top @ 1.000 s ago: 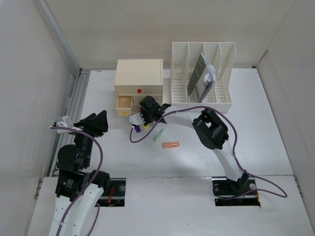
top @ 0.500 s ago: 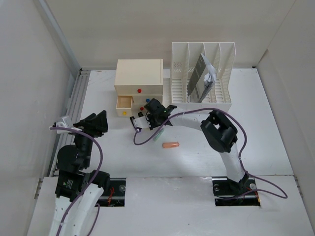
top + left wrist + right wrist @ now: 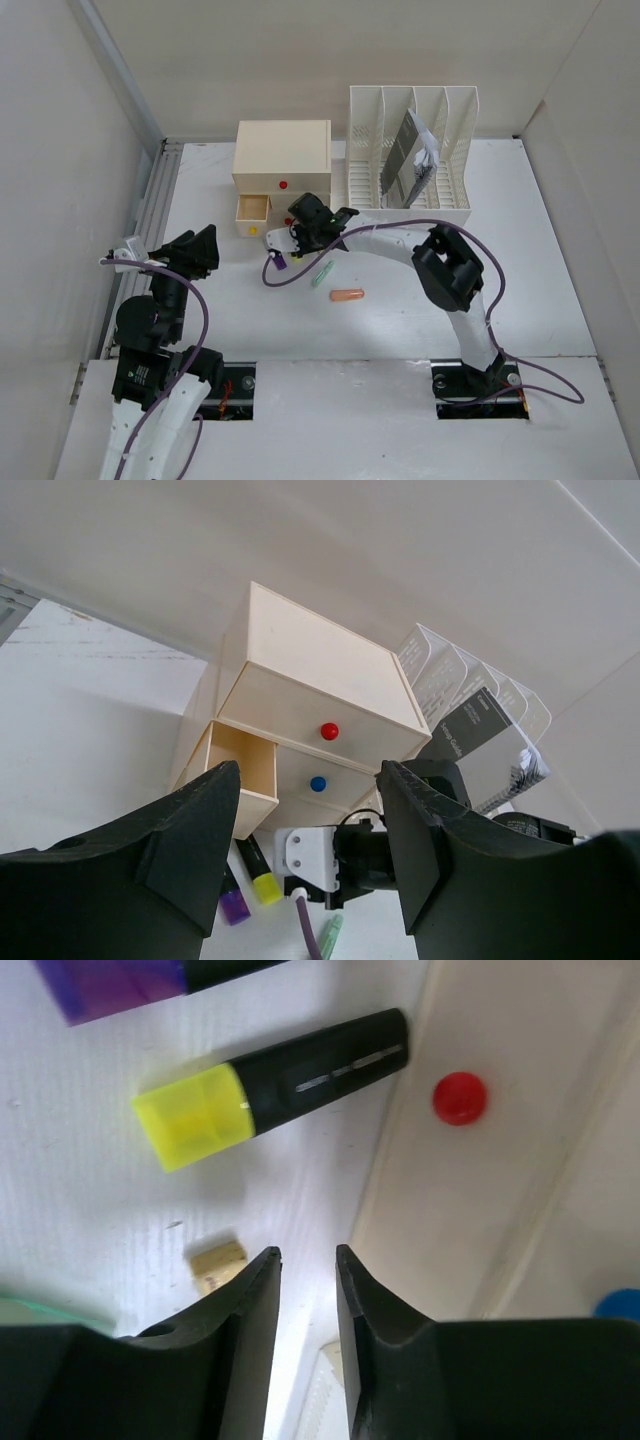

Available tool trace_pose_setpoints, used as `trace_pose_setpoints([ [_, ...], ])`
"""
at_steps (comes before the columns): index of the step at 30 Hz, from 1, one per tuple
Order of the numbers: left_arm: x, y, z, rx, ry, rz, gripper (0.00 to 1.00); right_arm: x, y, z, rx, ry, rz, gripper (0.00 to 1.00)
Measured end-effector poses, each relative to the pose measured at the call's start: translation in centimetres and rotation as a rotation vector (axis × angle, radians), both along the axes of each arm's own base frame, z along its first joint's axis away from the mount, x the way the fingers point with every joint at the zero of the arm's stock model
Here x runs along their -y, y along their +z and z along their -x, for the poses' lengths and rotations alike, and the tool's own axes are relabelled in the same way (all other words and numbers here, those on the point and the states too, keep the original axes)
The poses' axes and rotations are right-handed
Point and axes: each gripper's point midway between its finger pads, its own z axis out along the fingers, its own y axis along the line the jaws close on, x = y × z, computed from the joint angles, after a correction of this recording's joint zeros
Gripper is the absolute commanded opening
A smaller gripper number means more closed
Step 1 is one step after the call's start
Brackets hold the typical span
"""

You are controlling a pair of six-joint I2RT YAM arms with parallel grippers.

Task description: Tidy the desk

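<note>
The white surface (image 3: 540, 250) spread wide beneath both my arms, with loose things lying left of its middle. The cream drawer box (image 3: 282, 150) stood on its far side, its lower left drawer (image 3: 252, 208) open. My right jaws hung just in front of that box, slightly parted with nothing between them. My left jaws stood spread and empty, well back at the near left. The yellow highlighter (image 3: 270, 1085) lay just left of my right jaws, its black end beside the box. Its long axis ran roughly along my closing line, so I judged a wrist turn was needed.
</note>
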Motion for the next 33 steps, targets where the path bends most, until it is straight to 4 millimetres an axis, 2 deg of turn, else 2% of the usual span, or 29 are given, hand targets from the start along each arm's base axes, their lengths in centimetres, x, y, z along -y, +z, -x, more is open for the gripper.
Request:
trace_pose_setpoints([
  [6,0.0,0.0,0.0,0.000,0.000,0.000,0.56,1.0,-1.4,2.1,-0.096,0.048,0.055,0.40],
  [9,0.0,0.0,0.0,0.000,0.000,0.000,0.56,1.6,-2.2,3.6,-0.168,0.092,0.081,0.46],
  [12,0.0,0.0,0.0,0.000,0.000,0.000,0.56,2.1,-2.3,4.1,-0.219,0.116,0.086,0.47],
  [24,0.0,0.2,0.2,0.008,0.000,0.003,0.57,4.7,-1.5,1.0,-0.256,0.055,0.040,0.47],
  [33,0.0,0.2,0.2,0.008,0.000,0.005,0.57,4.0,-1.8,0.7,-0.296,0.083,0.013,0.47],
])
